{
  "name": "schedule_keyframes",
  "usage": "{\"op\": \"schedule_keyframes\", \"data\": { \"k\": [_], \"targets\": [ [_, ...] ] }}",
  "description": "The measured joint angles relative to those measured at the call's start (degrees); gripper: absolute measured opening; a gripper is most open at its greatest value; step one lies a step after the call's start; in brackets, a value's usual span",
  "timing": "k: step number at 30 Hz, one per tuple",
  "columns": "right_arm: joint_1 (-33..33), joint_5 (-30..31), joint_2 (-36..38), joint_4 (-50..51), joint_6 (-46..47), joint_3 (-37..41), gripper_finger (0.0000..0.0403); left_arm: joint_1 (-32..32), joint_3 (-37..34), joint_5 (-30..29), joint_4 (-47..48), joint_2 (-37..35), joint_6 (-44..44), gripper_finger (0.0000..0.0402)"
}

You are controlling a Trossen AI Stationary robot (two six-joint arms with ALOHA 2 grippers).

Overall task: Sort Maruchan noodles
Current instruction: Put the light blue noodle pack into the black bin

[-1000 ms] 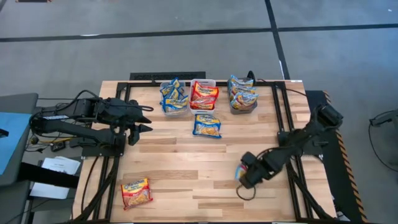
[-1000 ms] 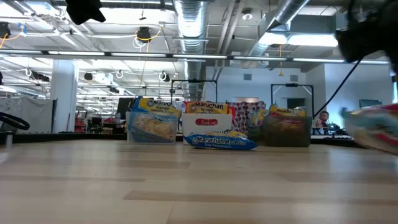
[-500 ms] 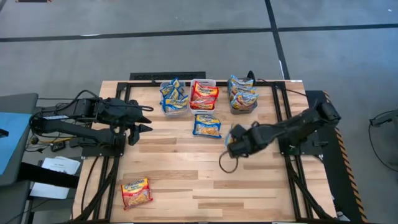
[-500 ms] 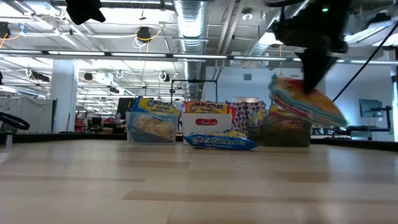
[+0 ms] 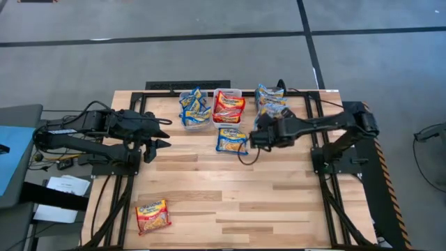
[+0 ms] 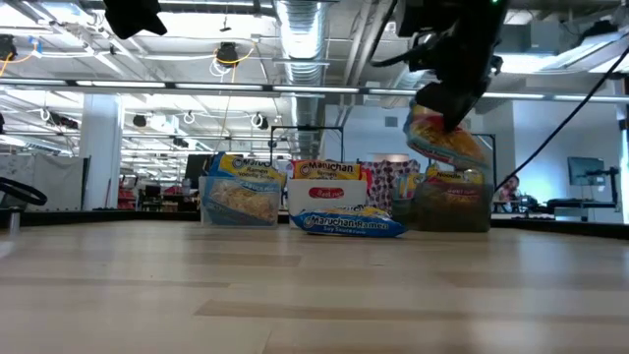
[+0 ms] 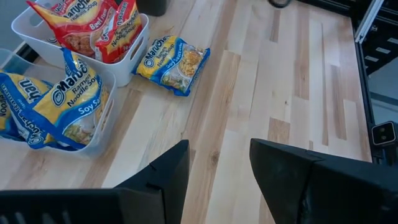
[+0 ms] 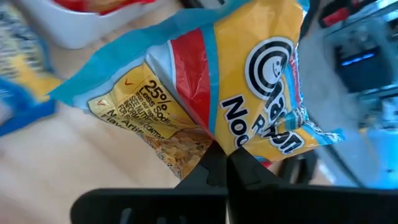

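My right gripper is in the air next to the dark grey bin, shut on a Maruchan packet with light blue trim and a red stripe. My left gripper hovers open at the table's left side and holds nothing. One blue-trimmed packet lies flat on the table near the white bin. A red-trimmed packet lies flat near the table's near left corner. Other packets stand in the clear bin, the white bin and the grey bin. My right gripper pinches the light blue packet between its two fingers at one edge, coming at it from above. The packet hangs tilted below the fingers, lifted clear of the table.
The three bins stand in a row along the table's far edge. Bare wood stretches across the table's middle and near right part. A dark metal frame runs along the table's sides. A cable loop hangs from my right arm over the table.
My right gripper has carried the light blue packet from the table's near right part toward the far edge and to the left, up to the dark grey bin. The packet has risen higher above the table and stays hanging from the shut fingers.
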State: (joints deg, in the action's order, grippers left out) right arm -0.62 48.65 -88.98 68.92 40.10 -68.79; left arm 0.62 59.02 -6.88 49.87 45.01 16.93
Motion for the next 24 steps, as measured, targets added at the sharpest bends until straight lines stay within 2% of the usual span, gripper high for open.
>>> {"op": "schedule_keyframes", "data": {
  "k": [9, 24],
  "targets": [
    [-6.88, 0.43, -0.38, -0.21, -7.34, -0.04, 0.0004, 0.0, 0.0, -0.01, 0.0, -0.01, 0.0, 0.0155],
    [-12.15, -0.28, -0.36, -2.56, -14.68, -0.04, 0.0004, 0.0, 0.0, -0.01, 0.0, -0.02, 0.0, 0.0155]
  ]
}}
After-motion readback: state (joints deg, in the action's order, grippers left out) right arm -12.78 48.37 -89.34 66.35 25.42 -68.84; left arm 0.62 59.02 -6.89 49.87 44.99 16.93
